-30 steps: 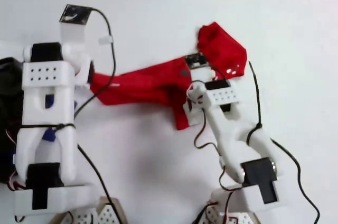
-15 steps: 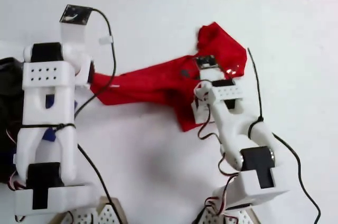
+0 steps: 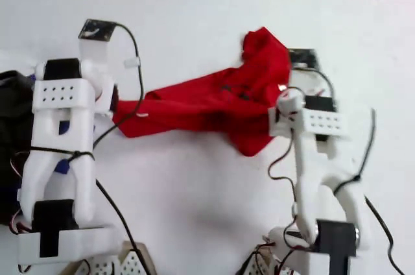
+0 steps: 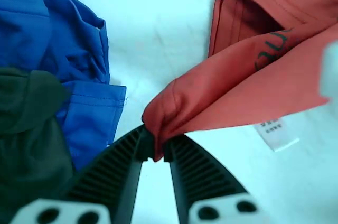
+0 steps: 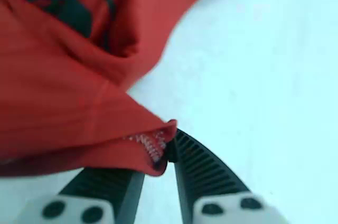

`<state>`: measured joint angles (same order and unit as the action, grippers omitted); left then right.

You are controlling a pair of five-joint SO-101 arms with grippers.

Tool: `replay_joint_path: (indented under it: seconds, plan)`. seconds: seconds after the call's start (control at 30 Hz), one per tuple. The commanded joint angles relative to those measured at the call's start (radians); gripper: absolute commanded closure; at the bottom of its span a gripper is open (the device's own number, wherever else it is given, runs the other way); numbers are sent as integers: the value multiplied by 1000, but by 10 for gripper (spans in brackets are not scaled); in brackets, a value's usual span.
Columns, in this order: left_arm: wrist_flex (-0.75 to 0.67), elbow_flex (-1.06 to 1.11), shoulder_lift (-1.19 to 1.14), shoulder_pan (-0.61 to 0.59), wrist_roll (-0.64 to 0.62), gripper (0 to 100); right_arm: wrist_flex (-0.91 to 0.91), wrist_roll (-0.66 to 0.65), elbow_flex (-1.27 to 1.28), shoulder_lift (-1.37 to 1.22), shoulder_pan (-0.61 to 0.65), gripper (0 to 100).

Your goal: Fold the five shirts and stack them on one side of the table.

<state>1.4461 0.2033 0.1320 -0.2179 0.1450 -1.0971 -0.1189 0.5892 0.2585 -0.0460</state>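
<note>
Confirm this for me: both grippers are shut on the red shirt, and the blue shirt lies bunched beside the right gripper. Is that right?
Not quite. Both the left gripper and the right gripper are shut on the red shirt, but the blue shirt lies bunched beside the left gripper, not the right. The left wrist view shows it, next to a dark garment.

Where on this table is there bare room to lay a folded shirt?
Bare table lies beyond the red shirt, and nearer, between left arm and right arm. Crowded at the left edge, where dark and blue shirts pile.
</note>
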Motion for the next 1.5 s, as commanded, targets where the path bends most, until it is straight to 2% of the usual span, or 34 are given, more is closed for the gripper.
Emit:
replay_joint_path:
  seconds: [0.0,0.17,0.47,0.7,1.03,1.47]
  plan:
    - [-17,2,12,-5,11,974,-24,-63,-25,96,-41,980]
    - [25,-48,18,-5,12,974,-30,-158,-58,197,-39,980]
    - [334,-472,18,-3,14,974,16,-249,-203,469,-38,980]
    - [339,-565,160,34,91,975,27,-249,-345,553,-44,980]
    - [319,-567,503,38,91,975,19,-249,-600,650,-44,981]
    - [284,-559,746,38,86,975,21,-249,-746,820,-44,981]
